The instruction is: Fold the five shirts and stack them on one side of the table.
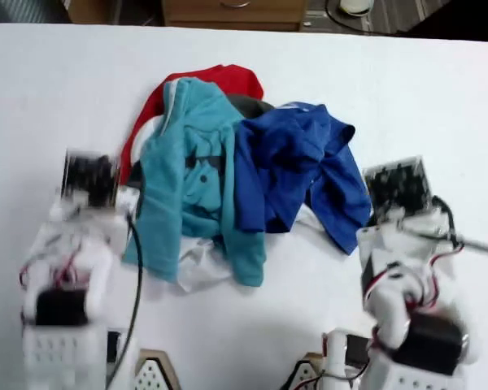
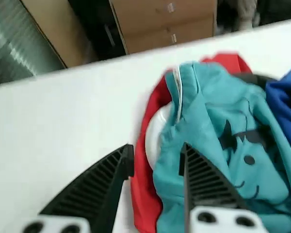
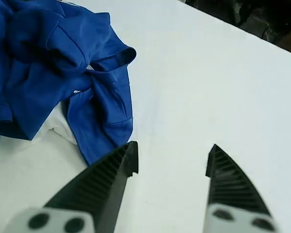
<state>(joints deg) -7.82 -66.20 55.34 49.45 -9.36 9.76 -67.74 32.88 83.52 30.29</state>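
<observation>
Big white table (image 1: 65, 81), all five shirts in one tangled heap mid-table, none folded, nothing stacked at a side. Crumpled teal cotton shirt (image 1: 195, 179) lies near the top, overlapped by the bunched royal-blue shirt (image 1: 293, 162). Under them are the red shirt (image 1: 228, 79), white shirt (image 1: 199, 260) and a dark grey shirt (image 1: 248, 104), which barely peeks out. Main risk: a pinch on an overlapped edge likely lifts two layers or drags the whole heap. Left gripper (image 2: 156, 150) is part open and empty, hovering at the red and teal edges, so it could catch both. Right gripper (image 3: 173, 148) is wide open and empty, over bare table just beside the blue sleeve, so closing there likely gets nothing. A sleeve could also snag the white shirt below.
</observation>
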